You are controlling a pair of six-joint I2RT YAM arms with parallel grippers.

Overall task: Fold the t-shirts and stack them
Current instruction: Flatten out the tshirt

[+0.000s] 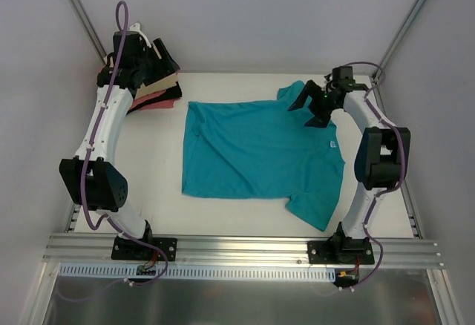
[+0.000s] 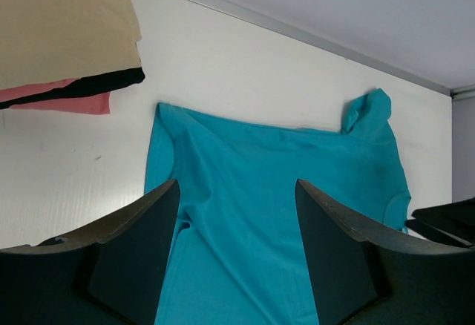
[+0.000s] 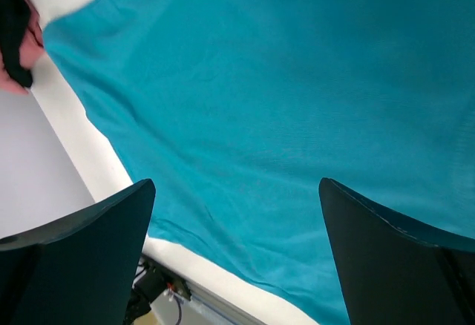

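Re teal tee: spread flat mid worktop, a few wrinkles. Long axis L–R: hem at L end, collar w/ white label at R end, one sleeve at the far-R corner, the other at the near-R corner.

Re R hand: wide open, empty, hovering over far sleeve / shoulder area. Only teal cloth below the fingers in wrist view; contact w/ cloth not evident. Nearer of the two hands by far, w/ collar end right under it.

Re L hand: part open, holding nothing, up at far-L corner above stack of tan tee + coral-pink tee, black layer btw them. Well apart from the hem; teal tee off to its R and toward the near edge.

Judged: a lengthwise fold prob. next, so a grip needed at both ends. Shoulder within R's reach; L to cross to far hem corner first.
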